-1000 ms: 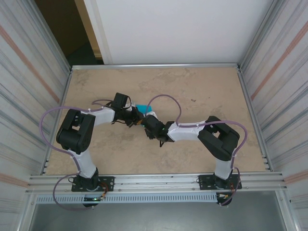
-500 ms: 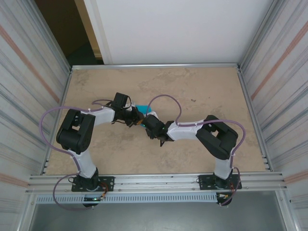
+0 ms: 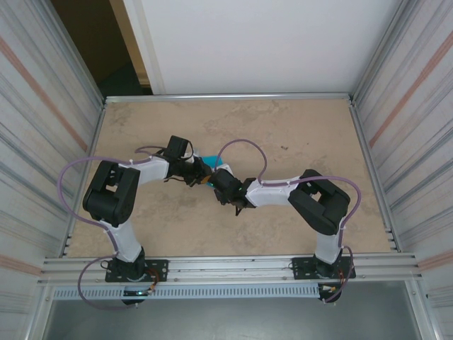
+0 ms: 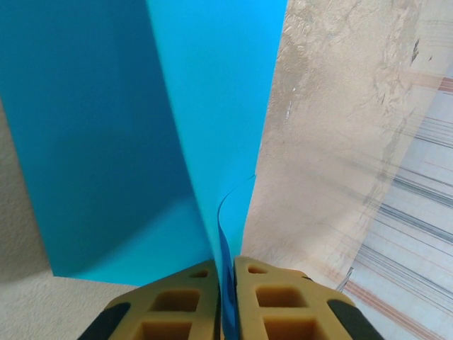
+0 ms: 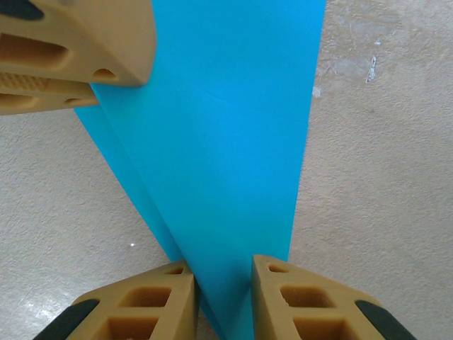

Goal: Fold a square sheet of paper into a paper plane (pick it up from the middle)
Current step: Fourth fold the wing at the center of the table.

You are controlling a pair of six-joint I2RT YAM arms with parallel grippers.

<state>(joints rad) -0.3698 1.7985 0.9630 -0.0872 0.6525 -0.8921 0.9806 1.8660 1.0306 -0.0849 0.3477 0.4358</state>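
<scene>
The square sheet of paper is teal-blue and hangs bent into a fold above the table's middle, between the two grippers. My left gripper is shut on the doubled lower edge of the paper, which fans out ahead of it. My right gripper straddles a narrow wedge of the paper, its jaws still apart. The left gripper's fingers show at the top left of the right wrist view, close by. From above, the left gripper and right gripper nearly touch. A paper plane is out of view.
The beige tabletop is bordered by metal rails and ribbed side walls. Both arms reach inward to the middle, with purple cables looping above them.
The right gripper's jaws have drawn closer together around the paper. Both arms and the sheet have barely shifted.
</scene>
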